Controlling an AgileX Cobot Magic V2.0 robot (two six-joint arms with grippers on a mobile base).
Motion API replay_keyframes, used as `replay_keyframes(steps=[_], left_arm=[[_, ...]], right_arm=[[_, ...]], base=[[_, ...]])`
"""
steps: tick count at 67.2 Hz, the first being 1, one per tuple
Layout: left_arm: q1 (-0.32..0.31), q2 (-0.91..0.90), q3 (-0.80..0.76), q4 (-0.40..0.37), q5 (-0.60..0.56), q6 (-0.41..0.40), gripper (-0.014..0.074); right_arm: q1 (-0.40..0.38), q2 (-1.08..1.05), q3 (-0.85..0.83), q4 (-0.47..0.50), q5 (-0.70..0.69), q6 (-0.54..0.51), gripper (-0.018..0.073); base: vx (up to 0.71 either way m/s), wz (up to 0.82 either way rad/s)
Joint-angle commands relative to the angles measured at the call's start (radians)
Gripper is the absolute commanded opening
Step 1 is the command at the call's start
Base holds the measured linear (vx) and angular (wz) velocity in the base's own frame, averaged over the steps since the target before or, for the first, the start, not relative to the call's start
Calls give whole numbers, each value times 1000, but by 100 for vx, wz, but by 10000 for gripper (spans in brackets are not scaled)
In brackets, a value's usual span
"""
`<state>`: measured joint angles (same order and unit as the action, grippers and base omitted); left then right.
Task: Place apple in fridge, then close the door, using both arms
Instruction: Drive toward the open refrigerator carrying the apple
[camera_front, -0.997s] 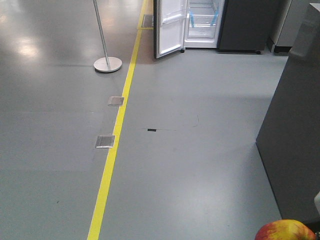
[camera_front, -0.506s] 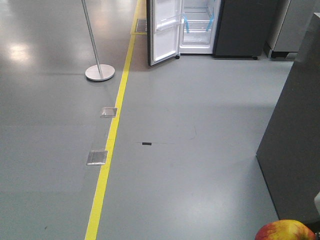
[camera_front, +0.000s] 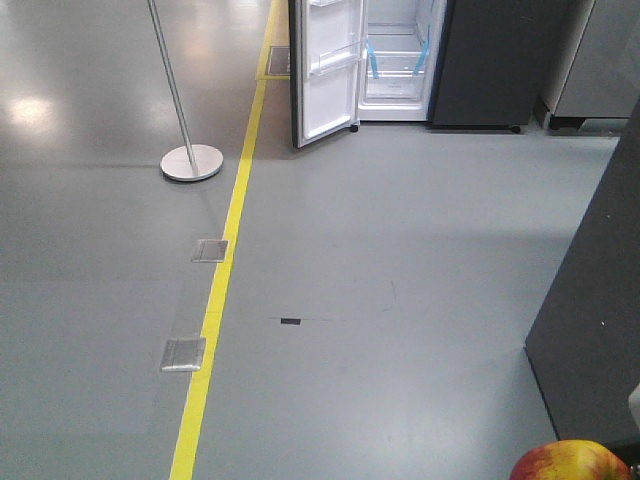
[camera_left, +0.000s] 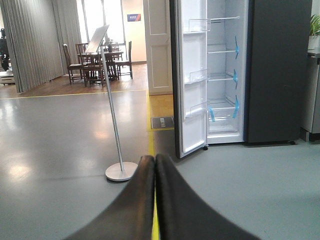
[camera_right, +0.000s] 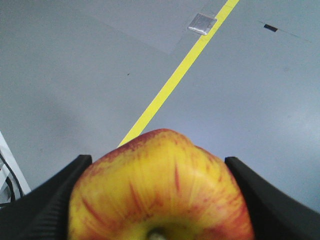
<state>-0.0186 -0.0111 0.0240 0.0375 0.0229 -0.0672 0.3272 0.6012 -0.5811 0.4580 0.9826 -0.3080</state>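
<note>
Front-facing view: one apple (camera_front: 570, 462) shows at the bottom right corner, only its red-and-yellow top in the picture, well apart from the one fridge (camera_front: 480, 60) at the far end of the floor. The fridge's door (camera_front: 325, 80) stands swung open, and the white inside faces the camera. One yellow line (camera_front: 225, 290) runs up the floor. Two metal floor plates (camera_front: 210, 250) lie just beside it on its left. One sign stand (camera_front: 191, 162) stands left of the line, and one small black mark (camera_front: 291, 321) lies right of it. A dark cabinet (camera_front: 600, 300) fills the right edge.

Left wrist view: the left gripper (camera_left: 154, 159) is clenched, its two black fingers pressed together with nothing between them. Beyond it the door carries three clear bins (camera_left: 197, 76). Four strips of blue tape (camera_left: 236, 50) show on the shelves inside. One table (camera_left: 102, 55) with several chairs stands far back.

Right wrist view: the right gripper (camera_right: 157, 160) grasps the apple, one ribbed black finger against each side, stem end toward the camera. Below lie the yellow line, one floor plate and the black mark.
</note>
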Motion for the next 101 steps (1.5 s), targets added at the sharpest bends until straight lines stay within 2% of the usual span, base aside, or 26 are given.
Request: replay_keyframes(steps=[1, 101], left_arm=[[-1, -15, -17, -9, -71, 0, -6], [-1, -15, -17, -9, -71, 0, -6]], right_arm=[[0, 1, -28, 31, -49, -4, 24], [0, 1, -28, 30, -49, -4, 24]], base=[[30, 0], [32, -1]])
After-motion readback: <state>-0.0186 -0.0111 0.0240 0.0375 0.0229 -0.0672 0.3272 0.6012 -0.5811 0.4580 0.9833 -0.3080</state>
